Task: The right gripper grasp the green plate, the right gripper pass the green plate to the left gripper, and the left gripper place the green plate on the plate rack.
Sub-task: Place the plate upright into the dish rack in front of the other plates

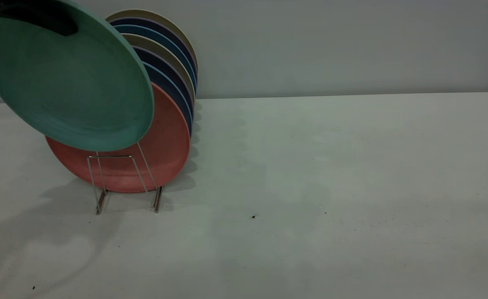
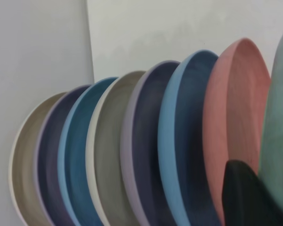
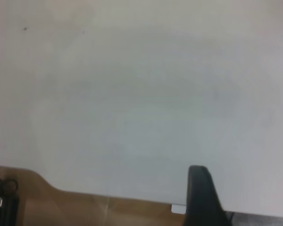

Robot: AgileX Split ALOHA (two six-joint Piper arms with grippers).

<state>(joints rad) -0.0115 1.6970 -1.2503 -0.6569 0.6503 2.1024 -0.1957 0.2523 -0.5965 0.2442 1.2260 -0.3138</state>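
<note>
The green plate (image 1: 67,79) hangs tilted at the upper left, above the front end of the plate rack (image 1: 117,178). Its lower rim is just over the rack's front wire loop and in front of the salmon-pink plate (image 1: 161,153). My left gripper (image 1: 61,25) is shut on the plate's top rim, with one black finger lying across its face. In the left wrist view a black finger (image 2: 245,193) shows beside the green plate (image 2: 280,132). My right gripper is out of the exterior view. Its wrist view shows one black finger (image 3: 200,197) over bare table, holding nothing.
Several plates stand in the rack behind the pink one (image 2: 236,117): blue (image 2: 188,141), dark purple, beige and teal. The white table (image 1: 331,187) stretches to the right of the rack. The right wrist view shows the table's edge (image 3: 132,200) with wooden floor beyond.
</note>
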